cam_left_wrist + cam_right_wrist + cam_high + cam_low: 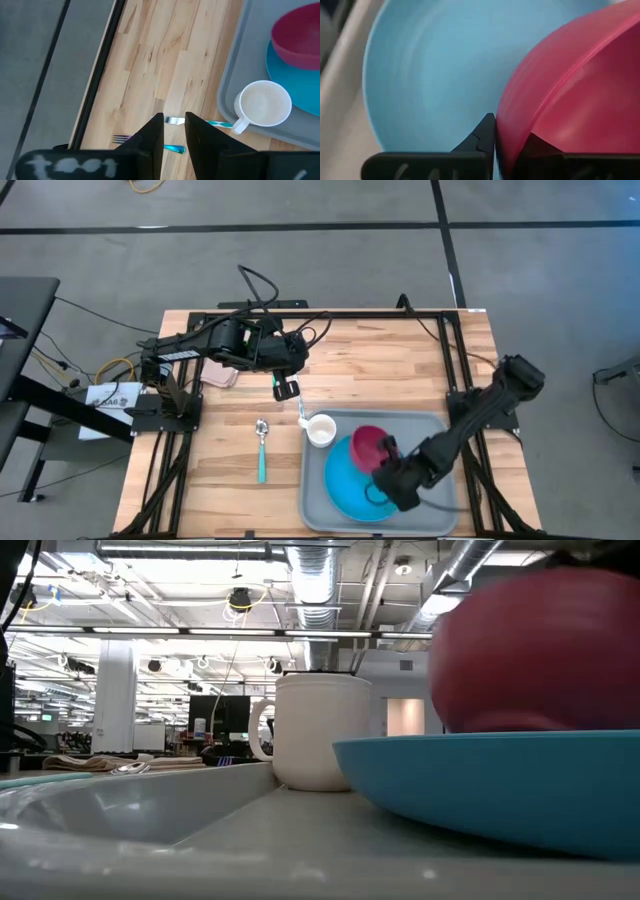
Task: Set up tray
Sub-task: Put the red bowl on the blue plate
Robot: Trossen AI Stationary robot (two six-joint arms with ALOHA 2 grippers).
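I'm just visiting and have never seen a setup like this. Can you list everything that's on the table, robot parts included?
tray: one, light grey, on the table's right near part.
plate: one, blue, round, in the tray.
bowl: one, red, tilted over the plate, its rim pinched by the right hand.
mug: one, white, in the tray's far left corner.
spoon: one, metal bowl and teal handle, on the wood left of the tray.
fork: one, on the wood, mostly hidden by the left hand.
cloth: one, pinkish, folded, under the left arm.
left hand: one, dark, above the wood beyond the mug, holding nothing.
right hand: one, dark, shut on the bowl.
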